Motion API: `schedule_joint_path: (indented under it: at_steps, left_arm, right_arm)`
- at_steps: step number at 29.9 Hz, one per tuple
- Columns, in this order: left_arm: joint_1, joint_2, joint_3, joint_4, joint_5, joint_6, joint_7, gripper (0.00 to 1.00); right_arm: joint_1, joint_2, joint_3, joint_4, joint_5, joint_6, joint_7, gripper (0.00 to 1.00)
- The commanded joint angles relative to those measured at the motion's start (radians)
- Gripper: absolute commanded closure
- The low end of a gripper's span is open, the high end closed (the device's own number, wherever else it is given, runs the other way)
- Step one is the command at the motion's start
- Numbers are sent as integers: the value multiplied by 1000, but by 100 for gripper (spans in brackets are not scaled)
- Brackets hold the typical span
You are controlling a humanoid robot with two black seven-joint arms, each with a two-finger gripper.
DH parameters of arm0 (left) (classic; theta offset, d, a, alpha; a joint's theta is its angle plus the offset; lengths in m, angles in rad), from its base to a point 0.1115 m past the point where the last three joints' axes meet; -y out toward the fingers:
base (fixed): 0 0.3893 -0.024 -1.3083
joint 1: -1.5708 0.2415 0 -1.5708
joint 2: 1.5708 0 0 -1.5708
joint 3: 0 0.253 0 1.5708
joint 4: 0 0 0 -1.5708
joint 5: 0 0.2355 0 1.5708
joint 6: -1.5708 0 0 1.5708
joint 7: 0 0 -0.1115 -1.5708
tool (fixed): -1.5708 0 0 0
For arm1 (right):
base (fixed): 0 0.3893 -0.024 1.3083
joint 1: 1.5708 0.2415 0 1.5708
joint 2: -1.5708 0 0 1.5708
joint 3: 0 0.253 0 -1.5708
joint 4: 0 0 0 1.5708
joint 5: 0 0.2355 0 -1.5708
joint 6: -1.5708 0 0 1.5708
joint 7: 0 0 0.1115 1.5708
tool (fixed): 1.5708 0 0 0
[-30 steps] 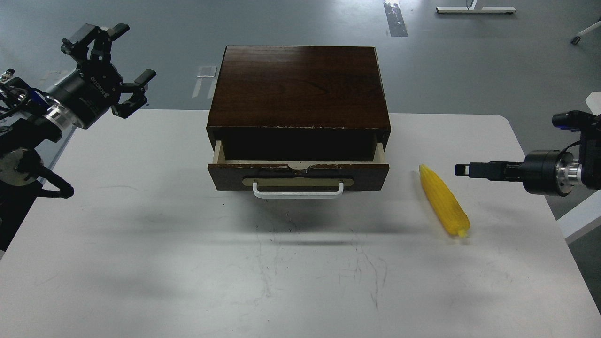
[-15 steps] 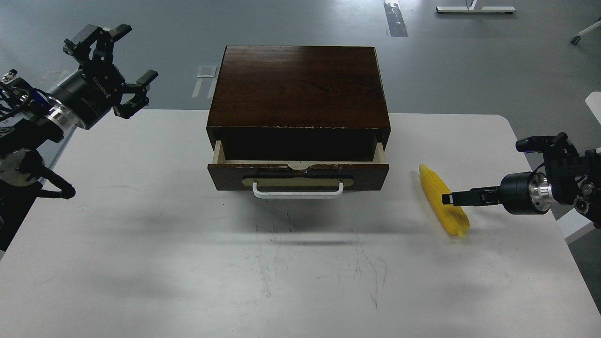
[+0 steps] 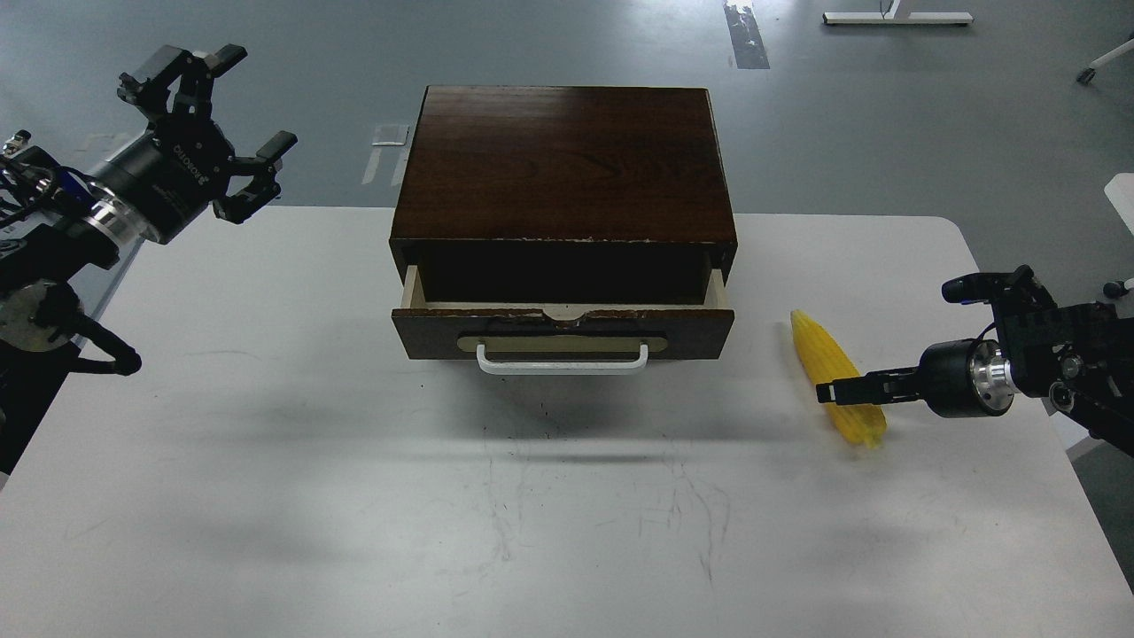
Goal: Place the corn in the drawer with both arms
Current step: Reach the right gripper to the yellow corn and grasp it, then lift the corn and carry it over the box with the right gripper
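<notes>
The yellow corn (image 3: 821,348) lies on the white table (image 3: 266,443), right of the dark brown box (image 3: 563,164). The drawer (image 3: 563,330), with its white bar handle (image 3: 563,361), is pulled out a little; a thin strip of cream interior shows. My right gripper (image 3: 830,391) comes in from the right, and its black fingertips overlap the lower half of the corn. It is seen edge-on, so I cannot tell whether its fingers are spread or closed on the cob. My left gripper (image 3: 221,124) is open and empty, held high, left of the box.
The box stands at the back middle of the table. The table's right edge (image 3: 1059,425) runs just under my right wrist. Grey floor lies beyond the table, with a white stand base (image 3: 895,17) at the far top right.
My right gripper has come down and moved left, from beside the corn's tip to over its lower half. The corn, the drawer and my left arm have hardly moved.
</notes>
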Motion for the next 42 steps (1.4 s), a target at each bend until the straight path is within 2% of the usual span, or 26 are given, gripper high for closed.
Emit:
schedule_joint_path:
  at_steps: [1, 3, 4, 6, 8, 9, 13, 16, 24, 29, 33, 37, 42]
  left_arm:
    - [0, 2, 0, 0, 0, 0, 0, 2]
    - [6, 5, 0, 0, 0, 0, 0, 2]
    - [6, 5, 0, 0, 0, 0, 0, 2]
    - [8, 6, 0, 0, 0, 0, 0, 2]
    - [8, 8, 0, 0, 0, 0, 1, 2]
    - [8, 8, 0, 0, 0, 0, 1, 2]
    - [8, 8, -2, -2, 0, 0, 1, 2]
    - [8, 8, -11, -2, 0, 0, 3, 2]
    - [8, 6, -15, -2, 0, 0, 3, 2]
    - [8, 2, -20, -2, 0, 0, 0, 2]
    - [8, 2, -34, -2, 0, 0, 1, 2]
    - [8, 2, -35, -2, 0, 0, 3, 2]
    - [8, 2, -34, -2, 2, 0, 4, 2]
  right_arm:
    - [0, 2, -12, -2, 0, 0, 0, 36]
    - [-2, 3, -15, -2, 0, 0, 0, 44]
    - [-2, 3, -15, -2, 0, 0, 0, 44]
    - [1, 6, -14, -2, 0, 0, 0, 63]
    - [6, 6, -14, 1, 0, 0, 0, 77]
    - [9, 6, -14, 3, 0, 0, 0, 79]
    - [53, -9, -14, 15, 5, 0, 0, 81]
    - [159, -78, -9, 65, 8, 0, 0, 81]
    - [432, -152, -14, 195, 3, 0, 0, 81]
    - [601, -132, -78, 273, -1, 0, 0, 81]
    - [736, -70, -184, 322, -15, 0, 0, 81]
    - [830, -34, -290, 363, -125, -82, 0, 81]
    - [888, 17, -336, 423, -277, -142, 0, 81]
